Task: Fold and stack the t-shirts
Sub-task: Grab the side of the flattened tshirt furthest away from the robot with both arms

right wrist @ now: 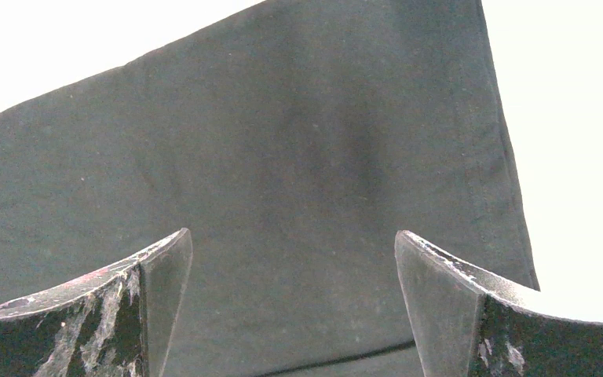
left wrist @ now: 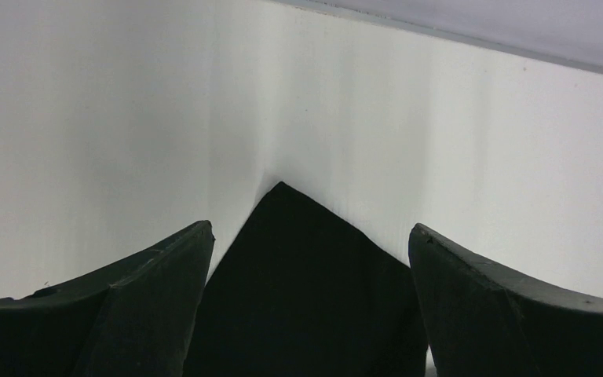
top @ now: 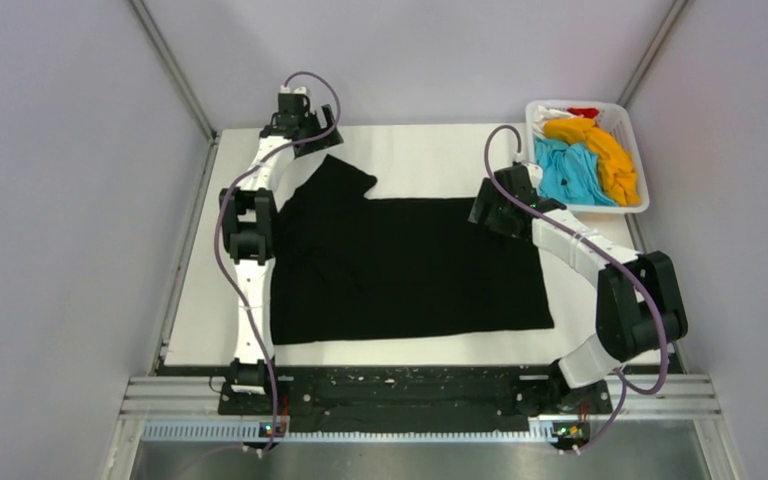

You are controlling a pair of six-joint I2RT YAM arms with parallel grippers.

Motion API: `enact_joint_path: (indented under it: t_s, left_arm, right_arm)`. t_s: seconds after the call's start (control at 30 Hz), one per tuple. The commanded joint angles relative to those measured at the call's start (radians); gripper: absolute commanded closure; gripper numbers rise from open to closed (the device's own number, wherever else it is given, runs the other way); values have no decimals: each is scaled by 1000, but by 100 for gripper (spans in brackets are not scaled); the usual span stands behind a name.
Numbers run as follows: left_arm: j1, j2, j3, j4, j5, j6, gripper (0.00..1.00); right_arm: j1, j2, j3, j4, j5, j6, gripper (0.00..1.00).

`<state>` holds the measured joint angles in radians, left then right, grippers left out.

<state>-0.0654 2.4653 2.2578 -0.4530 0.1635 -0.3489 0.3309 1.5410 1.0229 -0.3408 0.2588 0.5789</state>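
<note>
Across the middle of the bench [top: 430,160] the black t-shirt [top: 410,265] is laid flat, its long axis running left to right; the left tool [left wrist: 310,236] is held wide open over the far-left sleeve tip [left wrist: 281,188], the right tool [right wrist: 293,239] equally wide above the far edge near the right end; each far corner is judged nearest its own arm; the remaining t-shirts [top: 590,160] are heaped in the basket [top: 640,207].

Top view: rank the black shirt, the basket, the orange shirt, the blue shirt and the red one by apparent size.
1. black t-shirt
2. white basket
3. orange t-shirt and sky-blue t-shirt: both crumpled, too alike to rank
4. red t-shirt: only a scrap shows
</note>
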Motion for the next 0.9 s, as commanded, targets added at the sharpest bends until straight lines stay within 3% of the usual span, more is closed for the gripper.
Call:
enact_joint_path:
  t_s: [0.0,0.3,0.53,0.73,0.87]
  left_arm:
    - [-14,54,80,120,-20,-54,1]
    - [-46,114,80,113,-58,-118,1]
    - [-80,99,72,-24,-141,-116,5]
    - [-95,108,69,-94,-131,-116,20]
    - [-105,104,69,-154,-223,-101,36]
  right_arm:
    - [-8,29,48,16,-27,2,1]
    - [-10,54,42,16,-59,12,1]
    - [-10,46,24,17,-59,14,1]
    - [-9,23,-9,27,-59,16,1]
    - [-9,7,-28,33,-54,15,1]
